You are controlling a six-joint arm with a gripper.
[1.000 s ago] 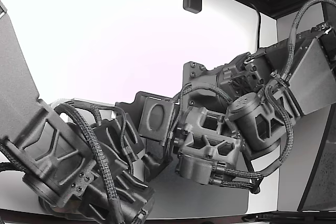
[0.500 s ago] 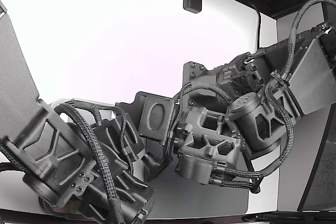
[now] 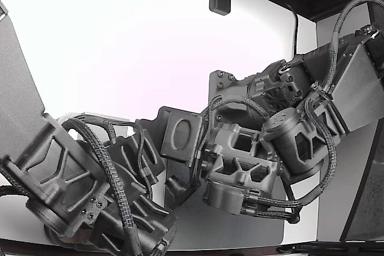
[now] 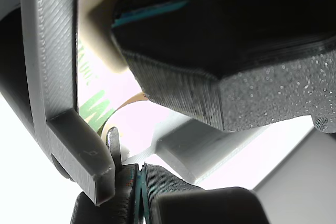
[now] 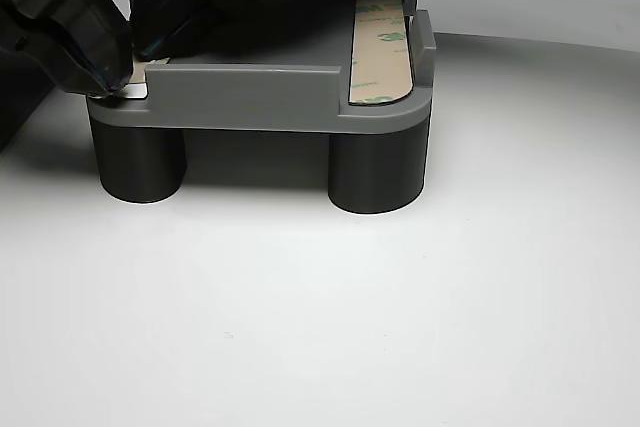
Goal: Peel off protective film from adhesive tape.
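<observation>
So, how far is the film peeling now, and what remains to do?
Done: little that shows. In the other view, the tape strip on the right side of the gray fixture lies flat, its printed film on.

In hand: the hand is at the fixture's left corner, its dark tips close together by a pale film edge; a firm grip cannot be confirmed.

Left: pulling the film away.

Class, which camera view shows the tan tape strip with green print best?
The other view. There the tape strip lies in plain sight along one side of the grey fixture, seen nearly whole. The wrist view catches only a blurred close patch of it behind the fixture's rail. The exterior view shows none of it; the arms block it.
</observation>
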